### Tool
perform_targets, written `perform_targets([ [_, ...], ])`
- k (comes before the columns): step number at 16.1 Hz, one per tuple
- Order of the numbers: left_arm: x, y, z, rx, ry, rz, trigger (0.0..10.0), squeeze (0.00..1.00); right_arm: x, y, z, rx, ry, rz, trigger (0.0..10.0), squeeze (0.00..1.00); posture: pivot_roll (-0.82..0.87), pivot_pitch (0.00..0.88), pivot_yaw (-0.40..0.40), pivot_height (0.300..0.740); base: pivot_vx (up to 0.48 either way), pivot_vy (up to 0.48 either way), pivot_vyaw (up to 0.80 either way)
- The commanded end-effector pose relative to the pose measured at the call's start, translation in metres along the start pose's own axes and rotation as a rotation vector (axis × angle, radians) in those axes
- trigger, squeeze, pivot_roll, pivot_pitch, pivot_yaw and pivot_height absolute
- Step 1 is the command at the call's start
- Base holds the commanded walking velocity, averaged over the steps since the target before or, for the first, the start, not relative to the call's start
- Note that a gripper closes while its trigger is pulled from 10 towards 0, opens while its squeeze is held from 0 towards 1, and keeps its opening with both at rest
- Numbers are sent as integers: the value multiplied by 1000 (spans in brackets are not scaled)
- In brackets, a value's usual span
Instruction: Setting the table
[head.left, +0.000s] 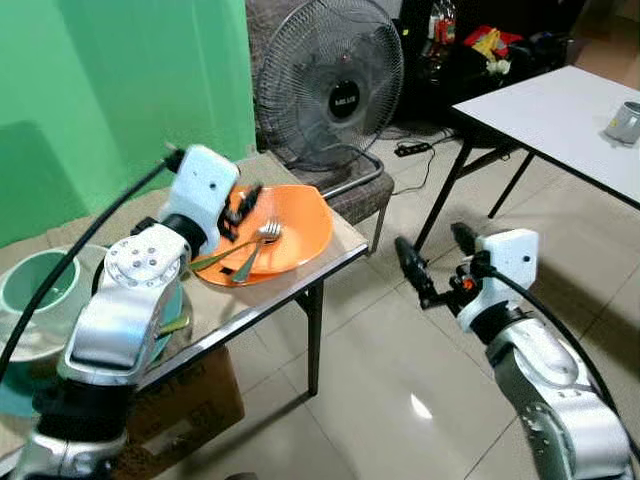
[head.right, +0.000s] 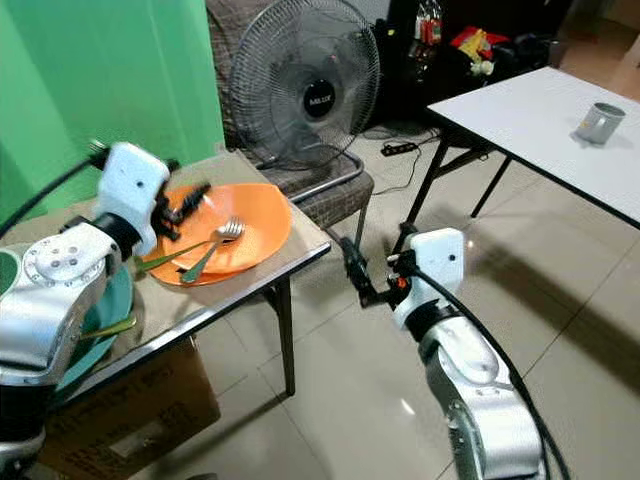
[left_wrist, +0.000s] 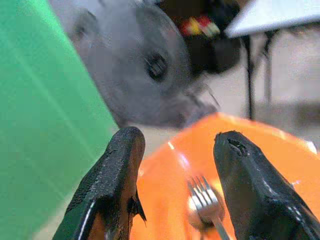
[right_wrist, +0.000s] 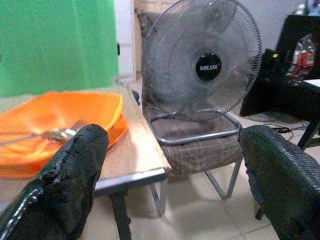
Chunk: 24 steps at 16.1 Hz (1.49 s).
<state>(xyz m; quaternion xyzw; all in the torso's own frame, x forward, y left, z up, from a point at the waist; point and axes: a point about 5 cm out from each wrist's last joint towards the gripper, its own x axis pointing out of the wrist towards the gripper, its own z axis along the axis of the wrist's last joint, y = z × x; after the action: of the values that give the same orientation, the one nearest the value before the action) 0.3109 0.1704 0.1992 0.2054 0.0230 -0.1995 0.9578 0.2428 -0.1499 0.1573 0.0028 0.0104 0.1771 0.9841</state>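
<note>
Orange plate (head.left: 290, 225) sits on the far right end of the small table (head.left: 340, 245), with a fork (head.left: 262, 238) and a green-handled utensil (head.left: 215, 262) lying in it. My left hand (head.left: 240, 205) hovers over the plate's rim, fingers spread wide, gripping nothing. Fork lies just ahead of and below that hand; its tines point toward the fan (head.left: 335, 85), its handle runs back toward me, roughly in line with my fingers. Left arm is clearly the nearer one. A pale green bowl (head.left: 40, 285) sits at the table's far left. My right hand (head.left: 430, 265) hangs off the table's edge over the floor, open and empty, well apart from the plate. White table (head.left: 560, 110) with a grey cup (head.left: 625, 122) stands to the right.
</note>
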Motion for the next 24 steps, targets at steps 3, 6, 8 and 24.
perform_targets([
  [3,15,10,-1,-31,57,-124,10000,1000,-11,6,4,-75,67,172,10000,0,-47,0,-3,740,0,0,0],
  [6,20,8,-16,47,181,-214,10000,643,-17,10,-1,-121,132,283,10000,0,-50,0,-1,740,0,0,0],
  [8,23,4,-25,44,251,-255,10000,0,-22,14,-1,-122,150,324,10000,0,-56,0,1,740,0,0,0],
  [24,40,7,-23,17,477,-475,10000,0,-43,31,-3,-62,329,520,10000,0,-79,0,13,740,0,0,0],
])
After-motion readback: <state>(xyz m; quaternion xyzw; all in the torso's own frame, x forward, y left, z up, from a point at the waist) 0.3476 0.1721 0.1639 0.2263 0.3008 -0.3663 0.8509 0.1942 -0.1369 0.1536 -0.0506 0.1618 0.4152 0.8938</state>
